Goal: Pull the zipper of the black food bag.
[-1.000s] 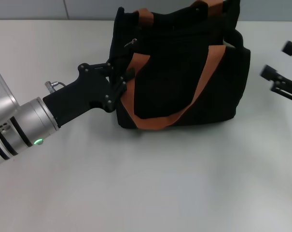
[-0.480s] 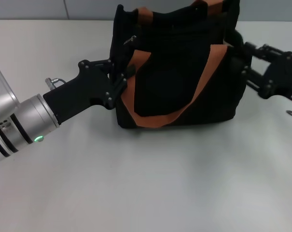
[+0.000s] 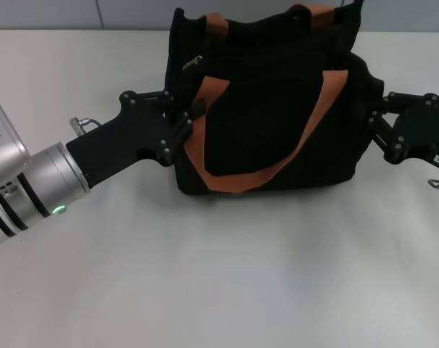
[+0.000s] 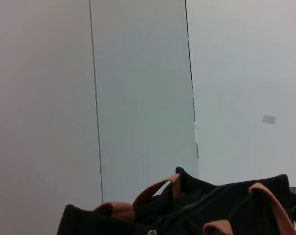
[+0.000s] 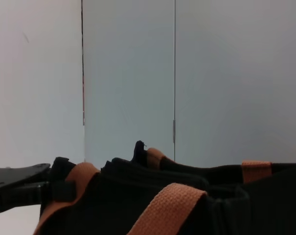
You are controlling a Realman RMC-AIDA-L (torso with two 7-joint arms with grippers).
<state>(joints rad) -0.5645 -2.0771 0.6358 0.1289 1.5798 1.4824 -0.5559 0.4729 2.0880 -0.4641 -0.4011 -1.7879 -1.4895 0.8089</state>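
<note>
The black food bag (image 3: 270,101) stands upright on the pale counter (image 3: 226,275) — soft, slumping fabric with woven orange-brown straps (image 3: 317,116), likely light and quick to buckle. The zipper (image 3: 192,62), a tiny silver tab, sits at its top left corner; pinch there. The left pincer (image 3: 184,116) presses against the bag's left end, the right pincer (image 3: 373,119) against the opposite end — whether either grips fabric, I cannot tell.
</note>
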